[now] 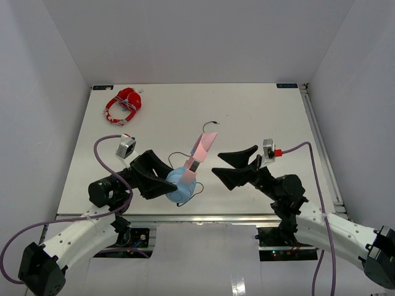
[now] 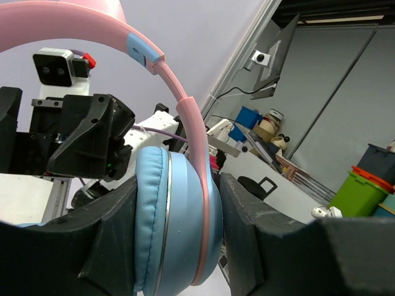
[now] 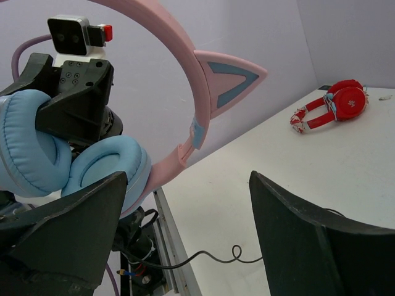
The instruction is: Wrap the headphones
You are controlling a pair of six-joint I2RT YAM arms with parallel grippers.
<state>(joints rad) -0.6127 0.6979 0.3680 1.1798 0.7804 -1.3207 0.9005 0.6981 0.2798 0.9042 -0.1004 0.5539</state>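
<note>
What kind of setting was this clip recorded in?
Probably a robotics lab workcell: a white table boxed in by plain white panels, and beyond it, in the left wrist view, a cluttered bench and stacked plastic storage bins.

1. White table (image 1: 247,105), flat and matte. Both pincers hang over its near half: the left pincer (image 1: 174,183) near-left of centre, the right pincer (image 1: 217,164) just to its right.
2. Red-and-white headphones (image 1: 123,105) (image 3: 333,105) lie on the surface, well beyond the left pincer and further left, near the far-left corner. They are well apart from both pincers.
3. Thin black cable (image 1: 212,122) of the held headphones (image 1: 183,185) lies partly on the surface. Its hooked free end sits beyond the gap between the pincers.
4. In the right wrist view, a curled stretch of cable (image 3: 203,258) lies by the near edge, below that pincer's spread fingers.
</note>
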